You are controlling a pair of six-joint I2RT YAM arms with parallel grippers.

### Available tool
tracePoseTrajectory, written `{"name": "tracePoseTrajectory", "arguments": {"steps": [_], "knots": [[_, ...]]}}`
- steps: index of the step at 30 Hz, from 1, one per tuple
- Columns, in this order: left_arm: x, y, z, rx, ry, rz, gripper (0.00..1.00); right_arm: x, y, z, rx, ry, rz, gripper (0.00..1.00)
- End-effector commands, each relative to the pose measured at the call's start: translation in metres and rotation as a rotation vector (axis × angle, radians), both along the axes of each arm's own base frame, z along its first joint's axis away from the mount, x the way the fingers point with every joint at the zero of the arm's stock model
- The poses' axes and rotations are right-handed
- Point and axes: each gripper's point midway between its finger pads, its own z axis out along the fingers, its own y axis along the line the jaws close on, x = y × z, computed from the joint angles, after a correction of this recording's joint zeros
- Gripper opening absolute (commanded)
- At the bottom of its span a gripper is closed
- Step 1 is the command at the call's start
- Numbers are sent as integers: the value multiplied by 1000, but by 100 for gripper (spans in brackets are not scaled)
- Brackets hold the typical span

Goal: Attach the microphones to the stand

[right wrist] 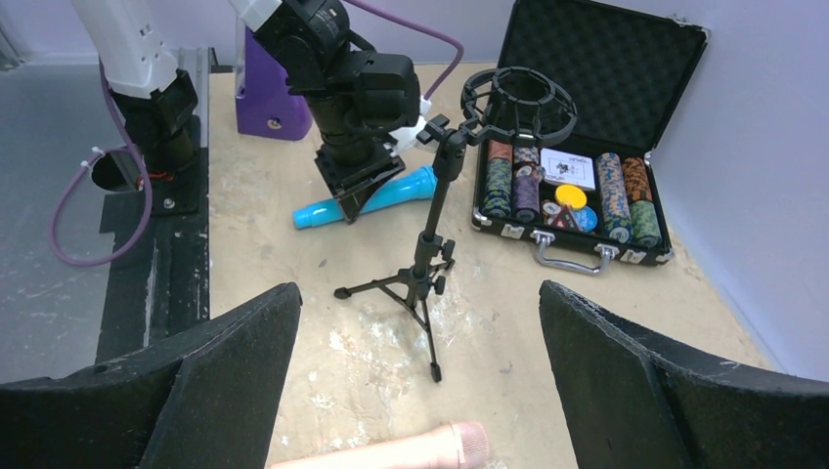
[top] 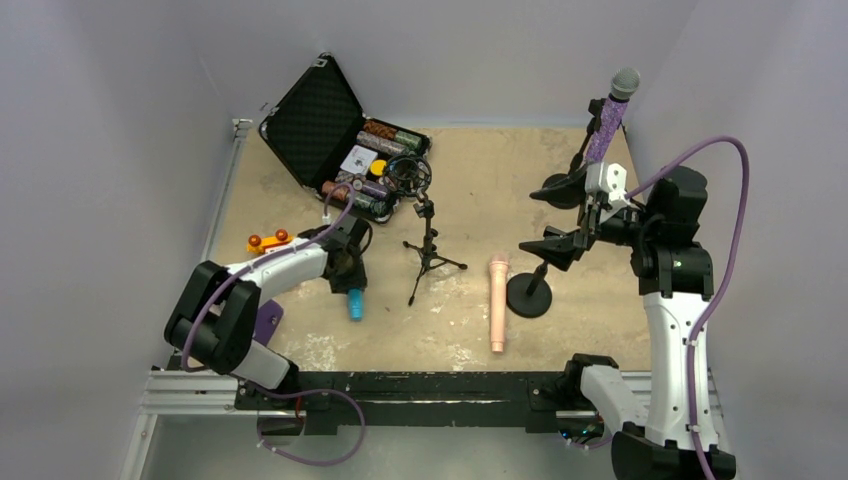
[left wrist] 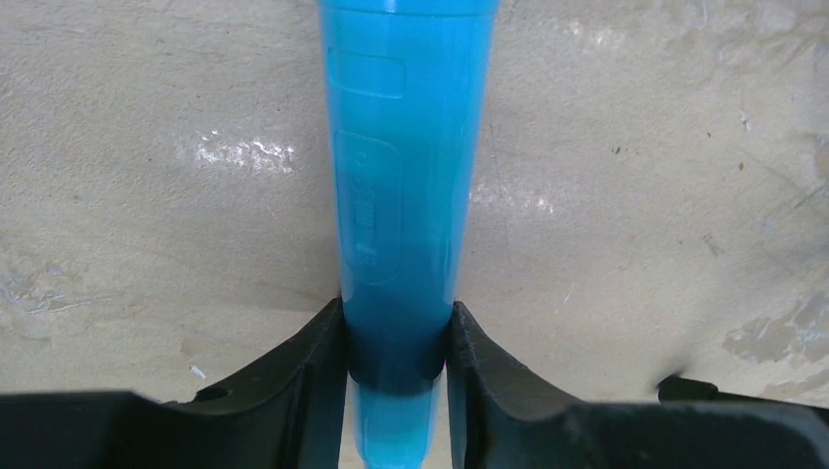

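A smooth, bright blue microphone [left wrist: 396, 195] lies on the sandy table [left wrist: 635, 244] at near left, its narrower end pinched between the black jaws of the left gripper [left wrist: 396, 376]. Its head is cut off by the frame edge, and from above the arm hides it. The right gripper [right wrist: 420, 371] hangs with jaws spread wide and empty near a pale pink microphone [top: 497, 303] lying flat, and a glittery purple microphone [top: 606, 125] stands upright at far right.
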Motion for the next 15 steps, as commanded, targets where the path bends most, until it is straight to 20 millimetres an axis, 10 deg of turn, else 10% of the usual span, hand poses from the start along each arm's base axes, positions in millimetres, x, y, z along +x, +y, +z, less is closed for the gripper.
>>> {"name": "tracePoseTrajectory", "arguments": {"steps": [1, 15], "knots": [[-10, 8, 3, 7, -16, -8, 0, -7, 3, 5, 7, -19, 34, 95], [-9, -1, 161, -223, -571, -220, 0, -14, 3, 4, -9, -21, 48, 95]]}}
